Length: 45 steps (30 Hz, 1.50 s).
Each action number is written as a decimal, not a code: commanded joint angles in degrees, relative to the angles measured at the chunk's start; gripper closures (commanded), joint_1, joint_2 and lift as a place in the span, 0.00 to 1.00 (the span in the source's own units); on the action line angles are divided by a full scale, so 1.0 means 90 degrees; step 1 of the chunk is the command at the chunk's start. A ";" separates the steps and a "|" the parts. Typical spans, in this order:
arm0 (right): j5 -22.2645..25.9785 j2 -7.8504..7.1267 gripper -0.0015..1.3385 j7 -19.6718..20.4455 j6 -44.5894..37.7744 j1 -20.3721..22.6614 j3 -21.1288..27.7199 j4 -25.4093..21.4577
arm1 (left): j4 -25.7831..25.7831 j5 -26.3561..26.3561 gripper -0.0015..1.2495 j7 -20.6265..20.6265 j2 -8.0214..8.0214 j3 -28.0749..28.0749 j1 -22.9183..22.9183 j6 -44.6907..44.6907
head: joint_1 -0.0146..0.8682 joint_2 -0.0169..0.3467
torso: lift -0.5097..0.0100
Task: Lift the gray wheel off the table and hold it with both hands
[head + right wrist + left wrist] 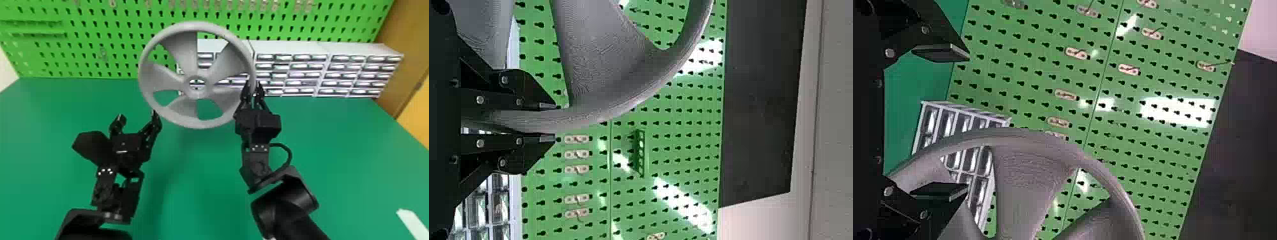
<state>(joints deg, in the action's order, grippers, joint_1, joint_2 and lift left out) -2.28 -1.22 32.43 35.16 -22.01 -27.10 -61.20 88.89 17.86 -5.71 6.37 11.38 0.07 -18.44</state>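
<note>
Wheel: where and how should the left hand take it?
Probably the left rim, from the near side, fingers straddling it. The rim is a slim, rounded band, and the right hand grips the opposite side, so the load should balance.

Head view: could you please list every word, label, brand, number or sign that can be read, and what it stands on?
Gray wheel: none readable.
Pegboard: none readable.
Drawer cabinets: none readable.
Left gripper: a pale mark on its body, too small to tell whether it is lettering.
</note>
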 commanded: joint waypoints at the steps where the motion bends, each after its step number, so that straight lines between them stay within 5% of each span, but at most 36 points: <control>1: 0.0000 0.0009 0.91 0.0000 0.0000 0.0024 -0.0027 -0.0026 | -0.0267 0.0008 0.27 -0.0010 -0.0004 0.0063 -0.0213 -0.0168 | 0.82 0.09 | 0.79; 14: 0.0000 0.0009 0.91 0.0000 0.0049 0.0034 -0.0134 -0.0065 | -0.0989 0.0056 0.31 -0.0088 -0.0004 0.0044 -0.0711 -0.0529 | 0.82 0.09 | 0.79; 37: 0.0000 0.0009 0.91 0.0000 0.0068 0.0014 -0.0271 -0.0084 | -0.1419 0.0222 0.34 -0.0088 -0.0004 0.0083 -0.1052 -0.0705 | 0.82 0.09 | 0.79; 45: 0.0000 -0.0001 0.91 0.0000 0.0068 0.0005 -0.0271 -0.0084 | -0.1439 0.0301 0.48 -0.0088 -0.0004 0.0151 -0.1082 -0.0705 | 0.82 0.09 | 0.79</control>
<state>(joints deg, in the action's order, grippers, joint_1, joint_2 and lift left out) -2.28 -1.19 32.43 35.77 -21.95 -29.53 -61.96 75.98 20.13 -6.50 6.33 12.41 -9.57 -24.78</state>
